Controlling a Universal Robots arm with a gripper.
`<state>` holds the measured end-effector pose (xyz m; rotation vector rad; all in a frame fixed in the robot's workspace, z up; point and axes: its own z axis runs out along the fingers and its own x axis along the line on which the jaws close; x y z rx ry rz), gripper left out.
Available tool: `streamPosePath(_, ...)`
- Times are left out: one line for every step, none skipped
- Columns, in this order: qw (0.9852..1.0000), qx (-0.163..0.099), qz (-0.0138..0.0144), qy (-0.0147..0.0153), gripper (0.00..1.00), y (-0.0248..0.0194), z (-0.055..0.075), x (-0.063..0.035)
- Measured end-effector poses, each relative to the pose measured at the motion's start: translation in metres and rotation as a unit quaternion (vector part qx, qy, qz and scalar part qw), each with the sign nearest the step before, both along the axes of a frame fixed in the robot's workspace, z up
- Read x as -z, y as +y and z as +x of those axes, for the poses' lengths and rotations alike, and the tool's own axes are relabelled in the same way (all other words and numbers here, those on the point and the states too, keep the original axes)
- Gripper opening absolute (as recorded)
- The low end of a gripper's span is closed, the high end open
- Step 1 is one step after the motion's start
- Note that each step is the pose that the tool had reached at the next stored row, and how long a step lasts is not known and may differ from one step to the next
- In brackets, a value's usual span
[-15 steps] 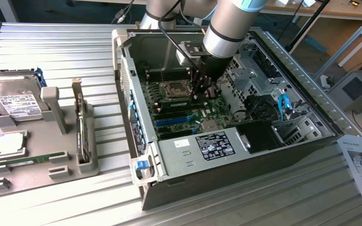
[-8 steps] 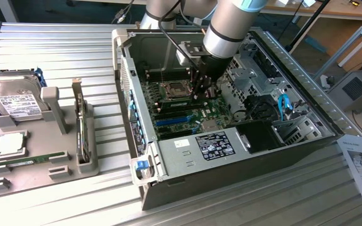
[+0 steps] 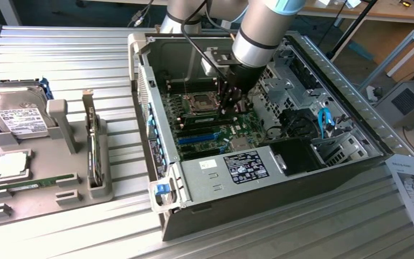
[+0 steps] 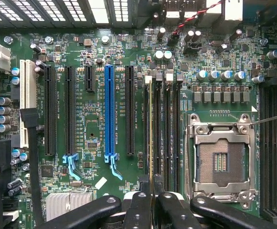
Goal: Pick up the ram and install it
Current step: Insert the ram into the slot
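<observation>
Arm is reaching down into the open computer case [image 3: 351, 102], which is lying on its side on the ribbed metal table [image 3: 63, 59]. Gripper [image 3: 234, 102] is hanging low over the motherboard [image 3: 207, 127], just beside the processor socket [image 3: 201, 100].

Wrist view: the black fingers [image 4: 141, 205] are pinching in tight on the ram [image 4: 151, 129], the claw nearly closed with only the stick's thickness between them. The ram is showing edge-on as a thin pale line. It is running along the bank of black memory slots [image 4: 163, 133], on the side of that bank away from the socket and nearest the long black expansion slot [image 4: 130, 109]. A blue slot [image 4: 109, 109] is lying one row further out. I cannot tell whether the stick's lower edge is sitting in its slot or hovering over it.

At the exterior view's left, well apart from the case, a grey tray [image 3: 41, 199] is holding a hard drive [image 3: 16, 110], an upright card [image 3: 92, 145], a square silver chip [image 3: 11, 164] and a second green stick [image 3: 30, 185] standing on its long edge.
</observation>
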<state>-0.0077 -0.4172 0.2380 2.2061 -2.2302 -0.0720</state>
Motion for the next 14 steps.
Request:
streamPosePath(1.0, 0.0, -0.0001, 0.0, 0.12, 0.0, 0.0, 0.0)
streamPosePath(1.0, 0.0, 0.0, 0.0, 0.12, 0.0, 0.0, 0.0003)
streamPosePath(1.0, 0.0, 0.0, 0.0, 0.12, 0.0, 0.0, 0.0005)
streamPosePath(1.0, 0.0, 0.0, 0.0, 0.12, 0.0, 0.0, 0.0009)
streamPosePath(1.0, 0.0, 0.0, 0.0, 0.12, 0.0, 0.0, 0.0009)
streamPosePath(1.0, 0.0, 0.0, 0.0, 0.12, 0.0, 0.0, 0.0009)
streamPosePath(1.0, 0.0, 0.0, 0.0, 0.12, 0.0, 0.0, 0.0009)
streamPosePath(1.0, 0.0, 0.0, 0.0, 0.12, 0.0, 0.0, 0.0009)
streamPosePath(1.0, 0.0, 0.0, 0.0, 0.12, 0.0, 0.0, 0.001)
streamPosePath(1.0, 0.0, 0.0, 0.0, 0.12, 0.0001, 0.0, 0.0011)
streamPosePath(1.0, 0.0, 0.0002, -0.0001, 0.12, 0.0003, 0.0, 0.0013)
streamPosePath(1.0, 0.0, 0.0002, -0.0001, 0.12, 0.0004, 0.0, 0.0014)
streamPosePath(1.0, 0.0, 0.0001, -0.0001, 0.12, 0.0005, 0.0, 0.0013)
streamPosePath(1.0, 0.0, 0.0, 0.0, 0.12, 0.0006, 0.0, 0.0013)
